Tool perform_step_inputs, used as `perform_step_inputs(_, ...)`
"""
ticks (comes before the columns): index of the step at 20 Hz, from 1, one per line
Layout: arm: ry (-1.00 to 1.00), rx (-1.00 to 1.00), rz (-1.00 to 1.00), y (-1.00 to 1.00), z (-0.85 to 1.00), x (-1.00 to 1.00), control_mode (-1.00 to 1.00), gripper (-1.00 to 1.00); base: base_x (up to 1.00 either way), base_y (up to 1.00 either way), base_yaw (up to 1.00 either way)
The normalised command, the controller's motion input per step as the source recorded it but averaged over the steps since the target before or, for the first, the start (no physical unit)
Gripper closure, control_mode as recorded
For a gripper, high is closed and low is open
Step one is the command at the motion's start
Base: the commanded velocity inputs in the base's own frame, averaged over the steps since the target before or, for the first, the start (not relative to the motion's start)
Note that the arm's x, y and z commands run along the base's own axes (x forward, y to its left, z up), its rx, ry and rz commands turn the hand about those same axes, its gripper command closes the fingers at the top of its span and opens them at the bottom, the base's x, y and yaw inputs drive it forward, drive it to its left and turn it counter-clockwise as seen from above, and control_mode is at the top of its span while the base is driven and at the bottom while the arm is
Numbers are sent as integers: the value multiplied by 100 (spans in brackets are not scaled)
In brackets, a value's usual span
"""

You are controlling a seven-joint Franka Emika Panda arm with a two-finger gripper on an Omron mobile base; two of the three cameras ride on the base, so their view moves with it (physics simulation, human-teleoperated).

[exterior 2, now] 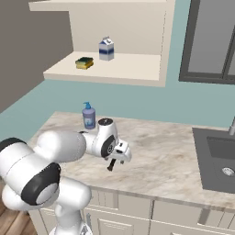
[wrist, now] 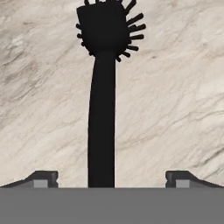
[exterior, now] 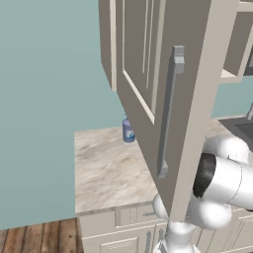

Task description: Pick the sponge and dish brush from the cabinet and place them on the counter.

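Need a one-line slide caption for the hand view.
Hand view: open end effector over the marbled counter, black dish brush running between its fingertips, bristle head far from the hand.

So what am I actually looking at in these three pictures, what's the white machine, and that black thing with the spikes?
The white machine is a robot arm in a computer-drawn kitchen. Two pictures come from cameras behind it, one on each side; the third looks along its pincer. In that one the black spiky thing is a dish brush, seen over the marbled counter. It lies between the pincer's fingertips, which stand wide apart and clear of it, so it is not gripped. A blue soap bottle stands on the counter. Above, the cabinet, its door swung open, holds a sponge and a small carton.
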Motion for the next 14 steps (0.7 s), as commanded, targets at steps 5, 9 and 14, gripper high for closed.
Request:
perform_step_inputs(5, -10, 0, 0, 0, 40, -58, -100, -100, 0, 0, 0)
perform_step_inputs(9, -11, 0, 0, 6, 54, -44, -100, -100, 0, 0, 0)
perform_step_inputs(14, -3, -1, 0, 6, 71, -22, -100, -100, 0, 0, 0)
